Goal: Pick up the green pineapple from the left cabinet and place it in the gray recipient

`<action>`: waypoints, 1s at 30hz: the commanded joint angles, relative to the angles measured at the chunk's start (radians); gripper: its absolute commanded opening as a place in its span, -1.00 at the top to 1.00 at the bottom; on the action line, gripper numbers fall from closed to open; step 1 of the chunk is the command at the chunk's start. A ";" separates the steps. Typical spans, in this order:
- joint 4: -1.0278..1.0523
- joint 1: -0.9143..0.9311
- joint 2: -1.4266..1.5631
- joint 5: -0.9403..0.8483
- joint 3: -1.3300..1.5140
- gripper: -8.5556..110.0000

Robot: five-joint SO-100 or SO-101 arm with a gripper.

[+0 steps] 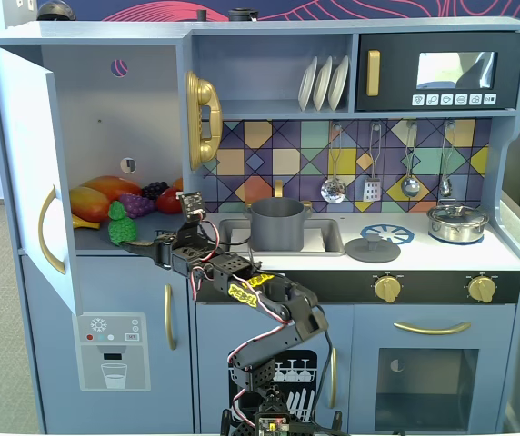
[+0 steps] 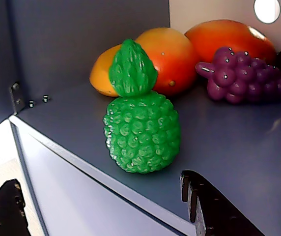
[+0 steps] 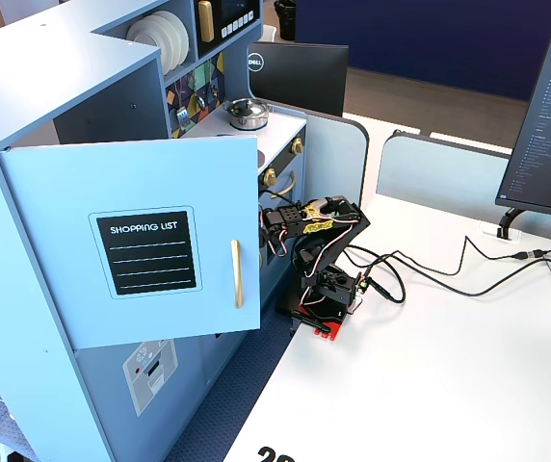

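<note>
The green pineapple (image 1: 117, 223) stands upright at the front of the left cabinet's shelf (image 1: 96, 118), just inside its edge. In the wrist view the pineapple (image 2: 140, 130) is centred, a short way ahead of my gripper (image 2: 101, 199). The gripper is open and empty, with one finger (image 2: 5, 211) outside the shelf edge and the other (image 2: 214, 209) over the shelf. In a fixed view the gripper (image 1: 144, 244) sits at the shelf's front, just right of the pineapple. The gray recipient (image 1: 278, 223) stands in the sink to the right. In the other fixed view the open cabinet door (image 3: 141, 241) hides gripper and pineapple.
Mangoes (image 2: 165, 54), a purple grape bunch (image 2: 243, 73) and other fruit lie behind the pineapple. The cabinet door with its gold handle (image 1: 46, 232) is swung open at the left. A flat gray lid (image 1: 372, 248) and a silver lidded pot (image 1: 457, 222) sit on the counter.
</note>
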 commanded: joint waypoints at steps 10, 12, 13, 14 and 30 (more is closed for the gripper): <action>-0.101 0.025 -0.199 -0.057 -0.212 0.09; -0.107 0.023 -0.221 -0.063 -0.233 0.10; -0.107 0.025 -0.232 -0.066 -0.241 0.10; -0.107 0.026 -0.242 -0.069 -0.250 0.11; -0.135 0.035 -0.453 -0.078 -0.419 0.14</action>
